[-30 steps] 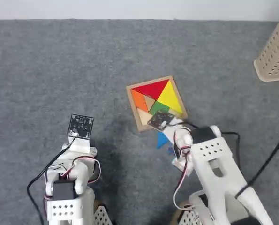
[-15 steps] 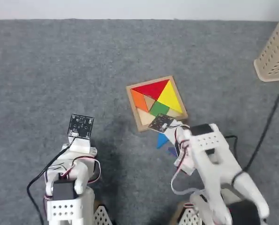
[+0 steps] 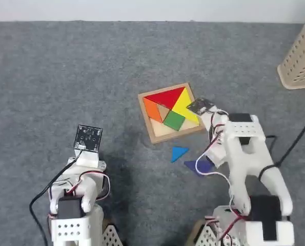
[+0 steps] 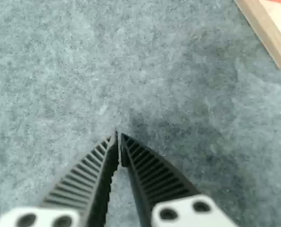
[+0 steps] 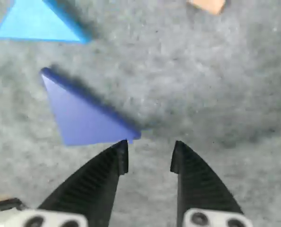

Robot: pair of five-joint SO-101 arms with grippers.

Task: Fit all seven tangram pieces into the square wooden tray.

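Observation:
The square wooden tray [image 3: 154, 137] lies mid-table and holds red, yellow, orange, green and tan pieces. A light blue triangle [image 3: 179, 152] and a dark blue triangle [image 3: 197, 166] lie on the carpet just in front of it. My right arm [image 3: 242, 148] stands beside the tray's right corner. In the right wrist view my right gripper [image 5: 149, 152] is open, low over the carpet, its fingertips just past a corner of the dark blue triangle [image 5: 81, 118], with the light blue triangle [image 5: 36, 21] farther off. My left gripper [image 4: 117, 139] is shut and empty over bare carpet, with the tray's corner [image 4: 268, 28] far from it.
A perforated beige basket [image 3: 301, 56] stands at the far right edge. The left arm [image 3: 80, 189] sits at the near left. Open grey carpet lies behind and to the left of the tray.
My right arm has swung rightward, off the tray's front edge, uncovering the tray's near part and the dark blue triangle. The left arm has not moved.

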